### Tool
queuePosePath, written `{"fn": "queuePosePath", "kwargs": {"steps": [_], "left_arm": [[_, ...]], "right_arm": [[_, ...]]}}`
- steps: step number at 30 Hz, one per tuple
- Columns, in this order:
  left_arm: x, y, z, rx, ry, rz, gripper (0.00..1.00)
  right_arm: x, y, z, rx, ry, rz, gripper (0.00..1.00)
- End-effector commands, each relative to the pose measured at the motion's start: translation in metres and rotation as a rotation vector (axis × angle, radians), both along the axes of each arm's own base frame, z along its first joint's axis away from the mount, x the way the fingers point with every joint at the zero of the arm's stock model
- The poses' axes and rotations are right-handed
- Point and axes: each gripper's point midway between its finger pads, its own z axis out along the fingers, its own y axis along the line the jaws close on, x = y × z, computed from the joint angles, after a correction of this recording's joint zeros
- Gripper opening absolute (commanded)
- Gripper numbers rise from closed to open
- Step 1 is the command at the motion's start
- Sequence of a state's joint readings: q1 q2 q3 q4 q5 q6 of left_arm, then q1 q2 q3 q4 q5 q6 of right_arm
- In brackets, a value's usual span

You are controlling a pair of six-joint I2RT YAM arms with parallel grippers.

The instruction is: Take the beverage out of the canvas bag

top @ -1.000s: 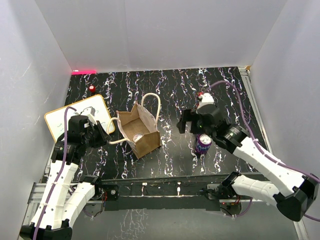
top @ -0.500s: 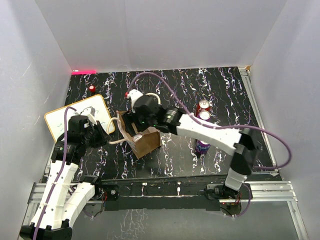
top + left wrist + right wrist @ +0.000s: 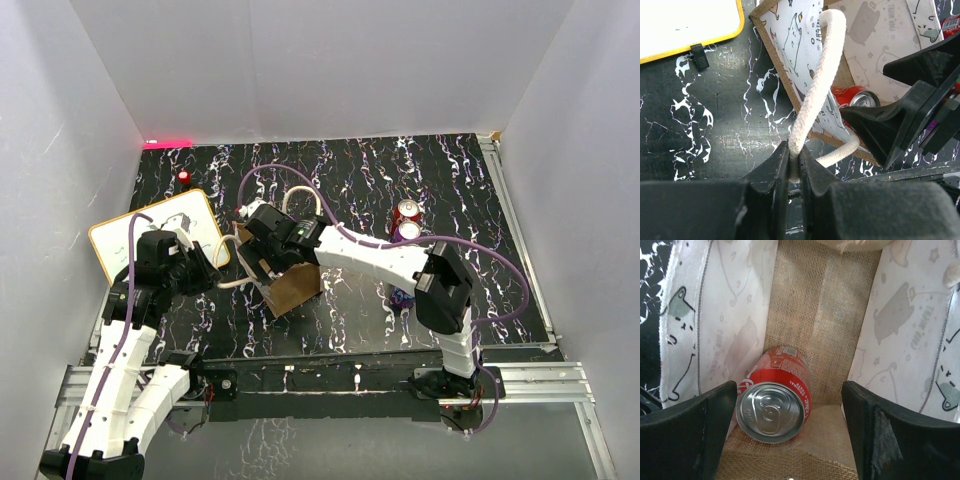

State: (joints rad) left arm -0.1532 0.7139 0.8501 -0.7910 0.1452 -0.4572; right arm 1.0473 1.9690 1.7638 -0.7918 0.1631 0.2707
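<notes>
The left pincer [image 3: 794, 170] pinches the canvas bag [image 3: 295, 285] by its cream handle [image 3: 815, 90]. The right pincer [image 3: 792, 437], spread inside the bag, flanks the red beverage can [image 3: 774, 410] lying there.

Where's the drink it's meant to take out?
In the right wrist view, the red soda can lies tilted on the floor of the canvas bag, toward the view's left, just beyond the open right end effector.
</notes>
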Motion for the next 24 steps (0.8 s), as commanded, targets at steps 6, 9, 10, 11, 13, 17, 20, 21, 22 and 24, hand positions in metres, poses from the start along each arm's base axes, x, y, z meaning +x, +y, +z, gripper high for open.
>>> {"fn": "queuePosePath", "kwargs": {"steps": [6, 9, 10, 11, 13, 17, 20, 21, 22, 24], "left_arm": [[0.001, 0.003, -0.003, 0.01, 0.008, 0.016, 0.0], [0.001, 0.003, -0.003, 0.01, 0.008, 0.017, 0.0], [0.001, 0.003, -0.003, 0.01, 0.008, 0.018, 0.0], [0.001, 0.004, -0.003, 0.01, 0.007, 0.018, 0.0], [0.001, 0.004, -0.004, 0.011, 0.009, 0.018, 0.0], [0.001, 0.003, -0.004, 0.01, 0.012, 0.018, 0.0], [0.001, 0.004, -0.004, 0.011, 0.012, 0.02, 0.0], [0.001, 0.004, -0.004, 0.011, 0.011, 0.02, 0.0], [0.001, 0.004, -0.004, 0.011, 0.009, 0.021, 0.0], [0.001, 0.004, -0.004, 0.01, 0.011, 0.021, 0.0]], "right_arm": [[-0.013, 0.002, -0.019, -0.013, 0.051, 0.05, 0.94], [-0.013, -0.003, -0.034, -0.059, 0.072, 0.031, 0.94], [-0.012, -0.007, -0.039, -0.083, 0.07, 0.013, 0.94], [-0.009, -0.011, -0.042, -0.107, 0.064, -0.006, 0.93], [-0.006, -0.018, -0.044, -0.147, 0.056, -0.034, 0.93], [-0.002, -0.02, -0.038, -0.147, 0.034, -0.063, 0.91], [-0.002, -0.017, -0.034, -0.123, 0.029, -0.06, 0.85], [-0.004, -0.016, -0.035, -0.116, 0.037, -0.054, 0.82], [-0.004, -0.015, -0.037, -0.114, 0.043, -0.051, 0.8], [-0.006, -0.015, -0.044, -0.117, 0.055, -0.047, 0.8]]}}
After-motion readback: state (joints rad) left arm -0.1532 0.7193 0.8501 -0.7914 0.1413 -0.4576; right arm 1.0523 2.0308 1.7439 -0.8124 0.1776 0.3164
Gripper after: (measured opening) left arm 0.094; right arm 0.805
